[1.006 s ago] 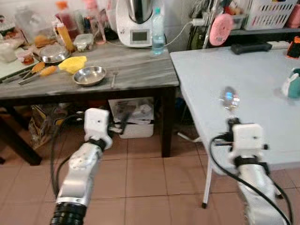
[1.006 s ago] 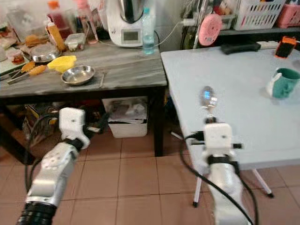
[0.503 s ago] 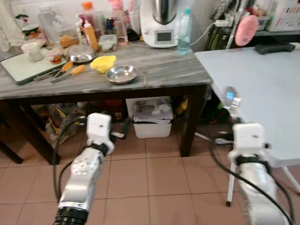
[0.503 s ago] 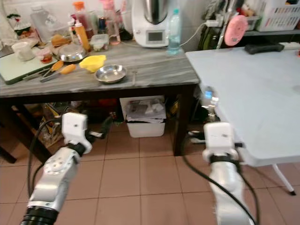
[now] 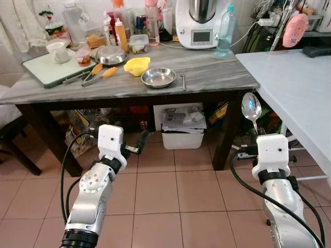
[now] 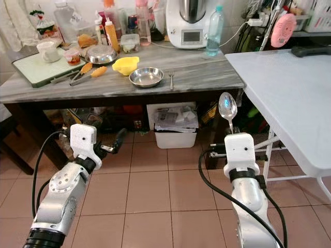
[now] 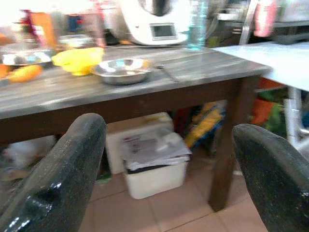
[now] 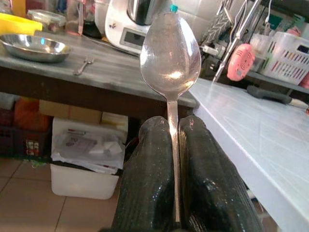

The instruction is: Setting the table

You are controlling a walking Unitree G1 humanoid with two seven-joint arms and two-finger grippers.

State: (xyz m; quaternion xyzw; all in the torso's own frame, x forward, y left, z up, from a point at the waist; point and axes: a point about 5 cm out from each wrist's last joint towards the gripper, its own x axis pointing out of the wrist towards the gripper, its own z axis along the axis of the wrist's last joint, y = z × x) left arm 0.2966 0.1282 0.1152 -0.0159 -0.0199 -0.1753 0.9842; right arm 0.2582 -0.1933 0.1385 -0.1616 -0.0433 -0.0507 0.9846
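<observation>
My right gripper [image 8: 173, 126] is shut on the thin handle of a metal spoon [image 8: 170, 53], which points level forward with its bowl at the far end. In the head views the spoon [image 5: 252, 107] shows above my right wrist, just left of the white table [image 5: 297, 82]. My left gripper [image 7: 169, 145] is open and holds nothing; it is held level, a little above table-top height, in front of the grey wooden table [image 5: 212, 82]. On that table lie a steel bowl [image 5: 158, 77], a fork [image 5: 183, 80] and a yellow bowl [image 5: 137, 65].
The grey table also carries a cutting board [image 5: 44, 70], a mug [image 5: 55, 51], bottles, a water bottle [image 5: 223, 39] and a white kitchen appliance [image 5: 199, 23]. A white bin [image 5: 181, 129] sits under it. Tiled floor lies in front of me.
The camera has swung left: the white table has slid to the right edge and the grey table is now central. The spoon stays in my right gripper, and the teal mug has left the view.
</observation>
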